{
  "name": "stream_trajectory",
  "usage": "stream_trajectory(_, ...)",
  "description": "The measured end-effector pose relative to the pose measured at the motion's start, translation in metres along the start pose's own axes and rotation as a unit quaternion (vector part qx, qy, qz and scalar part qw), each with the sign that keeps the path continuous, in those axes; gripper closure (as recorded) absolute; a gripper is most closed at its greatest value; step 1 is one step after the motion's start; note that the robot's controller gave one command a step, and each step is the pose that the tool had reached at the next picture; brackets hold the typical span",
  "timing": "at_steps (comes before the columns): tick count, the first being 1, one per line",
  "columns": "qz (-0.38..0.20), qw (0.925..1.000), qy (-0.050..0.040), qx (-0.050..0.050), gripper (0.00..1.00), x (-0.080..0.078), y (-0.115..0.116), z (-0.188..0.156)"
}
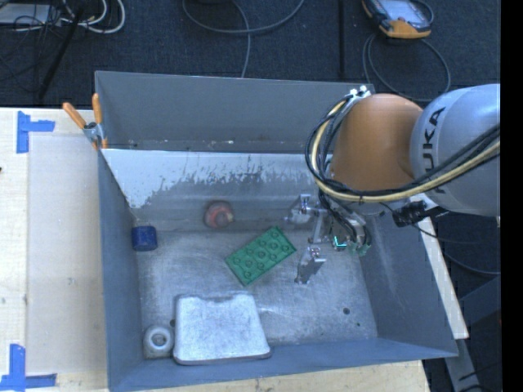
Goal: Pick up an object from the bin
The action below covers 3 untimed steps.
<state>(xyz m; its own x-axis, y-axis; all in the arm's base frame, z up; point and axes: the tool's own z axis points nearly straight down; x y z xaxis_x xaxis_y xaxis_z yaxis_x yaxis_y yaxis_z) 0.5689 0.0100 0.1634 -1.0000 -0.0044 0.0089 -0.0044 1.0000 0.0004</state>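
At nine o'clock on the floor of the grey metal bin [229, 117], a small blue cube [145, 238] sits close against the left wall. Down at seven o'clock a small pale ring-shaped roll [158, 339] lies in the near corner, touching or just beside the left edge of a flat, light grey rectangular pad with rounded corners [221, 327], which lies along the near wall at six o'clock. Toward eleven o'clock, where the back wall meets the floor, rests a small round pinkish-brown lump [218, 213], well apart from the rest.

Near the middle lies a flat green rectangular plastic plate with rows of round studs [261, 255], turned at a slant so that its right corner points toward three o'clock.

Just past that corner hang the arm's fingers [305, 240], spread open: one metal tip stands toward twelve o'clock from the corner, the other toward five o'clock, low over the floor. Nothing is between them, and the plate's corner lies just beside the gap; whether either tip touches the plate cannot be told. Above them, at two o'clock, the rounded orange wrist cover [372, 141] and a loop of yellow and black cables [327, 137] lead to the grey arm [462, 149], which reaches in over the right rim.
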Motion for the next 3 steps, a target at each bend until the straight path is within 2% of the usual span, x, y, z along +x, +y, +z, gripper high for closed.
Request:
stream_trajectory(1,-0.019,0.9998,-0.0102,0.0,0.0,-0.025,0.017,0.089)
stream_trajectory(2,-0.019,0.9997,-0.0158,0.0,1.0,-0.027,0.017,0.085)
stream_trajectory(3,-0.079,0.9969,-0.0089,0.001,1.0,-0.027,0.025,-0.044)
